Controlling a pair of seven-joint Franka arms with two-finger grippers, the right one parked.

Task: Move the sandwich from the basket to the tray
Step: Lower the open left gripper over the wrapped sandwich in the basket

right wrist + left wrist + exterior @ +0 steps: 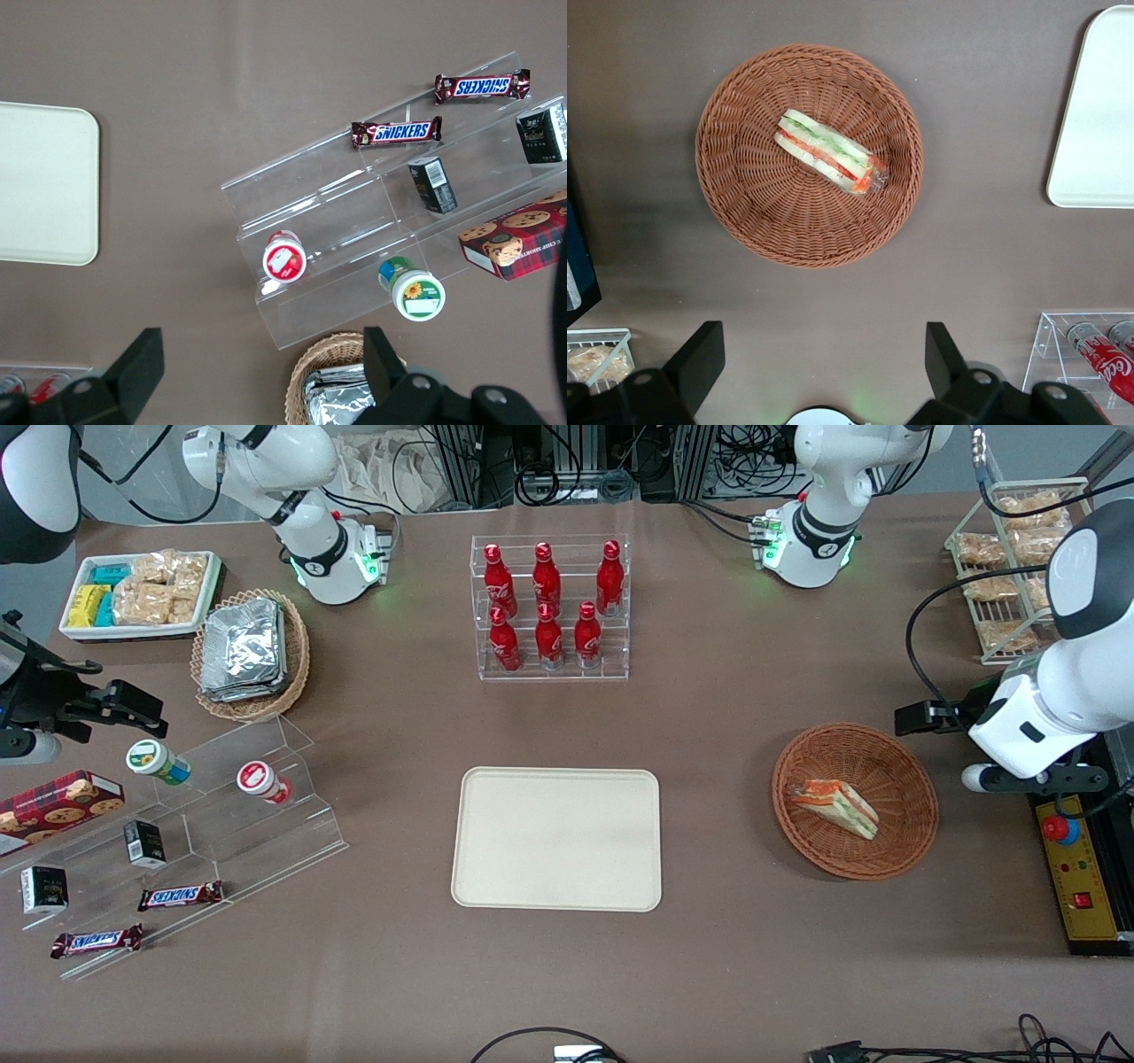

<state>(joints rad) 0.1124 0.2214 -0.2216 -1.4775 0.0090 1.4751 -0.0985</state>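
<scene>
Sandwich (pixel 834 808) (pixel 830 152) lying on its side in the reddish-brown basket (pixel 912 775) (pixel 744 186), orange and green filling visible through clear wrap. Basket resting on the brown surface (pixel 726 717) toward the working arm's end, well apart from the cream tray (pixel 556 838) (pixel 1099 124), which sat bare at the middle. Gripper (pixel 824 359) hovering above the surface just beside the basket's rim, fingers (pixel 700 354) spread wide, holding nothing, touching nothing.

Farther from the front camera than the tray, red bottles (pixel 547 602) standing in a clear rack, white script on them too small to read with certainty. Toward the parked arm's end, two bars marked "SNICKERS" (pixel 180 895) (pixel 396 133) lying on a clear stepped stand (pixel 221 824), along with a red cookie box (pixel 58 802), its visible lettering partly cut off. Lighter basket of foil packets (pixel 241 646) near that stand.
</scene>
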